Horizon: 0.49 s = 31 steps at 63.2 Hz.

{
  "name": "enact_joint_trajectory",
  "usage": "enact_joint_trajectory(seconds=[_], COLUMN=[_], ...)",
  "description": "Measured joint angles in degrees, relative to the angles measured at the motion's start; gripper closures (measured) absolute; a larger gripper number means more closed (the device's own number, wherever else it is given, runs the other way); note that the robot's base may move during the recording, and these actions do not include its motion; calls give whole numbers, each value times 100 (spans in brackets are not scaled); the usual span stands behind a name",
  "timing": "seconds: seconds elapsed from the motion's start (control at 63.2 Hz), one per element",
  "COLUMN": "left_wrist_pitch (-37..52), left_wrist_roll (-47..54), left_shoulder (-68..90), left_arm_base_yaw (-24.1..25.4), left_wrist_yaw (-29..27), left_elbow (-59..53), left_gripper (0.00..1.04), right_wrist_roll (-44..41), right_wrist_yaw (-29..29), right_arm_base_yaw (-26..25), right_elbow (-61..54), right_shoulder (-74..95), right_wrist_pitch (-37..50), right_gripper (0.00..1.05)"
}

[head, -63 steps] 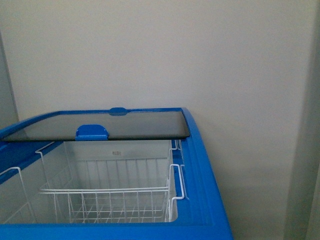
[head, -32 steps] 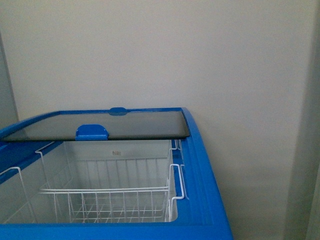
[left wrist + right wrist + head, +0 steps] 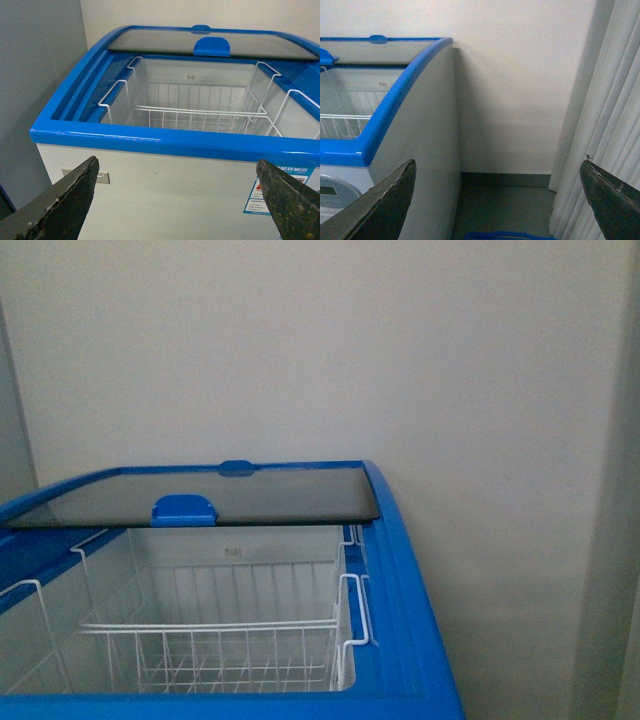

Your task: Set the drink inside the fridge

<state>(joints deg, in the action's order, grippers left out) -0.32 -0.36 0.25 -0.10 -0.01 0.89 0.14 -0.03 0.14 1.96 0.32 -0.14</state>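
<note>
The drink shows in no view, so its heft and best grip point cannot be judged; both the left end effector and right end effector gape wide, empty, near the open fridge.

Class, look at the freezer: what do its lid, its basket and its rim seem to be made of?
Lid: probably glass, dark and smoothly reflective.
Basket: thin wire, apparently metal with a white coating, in an open grid.
Rim: likely glossy blue plastic, with soft highlights along its rounded edge.
</note>
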Motion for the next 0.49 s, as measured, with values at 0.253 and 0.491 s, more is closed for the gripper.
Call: enact_joint_trajectory(seconds=[0.253, 0.491], left_wrist_pitch=[0, 0], left_wrist_roll=[0, 0], left_shoulder=[0, 0], left_arm_base_yaw=[0, 0], left_wrist_yaw=[0, 0], left_elbow=[0, 0], left_gripper=[8, 8], right_wrist_roll=[0, 0], right_wrist_yaw=[0, 2], right_arm_base_yaw=[0, -2], right_elbow=[0, 0], right_shoulder=[0, 0], right_wrist_pitch=[0, 0], right_gripper=[7, 7])
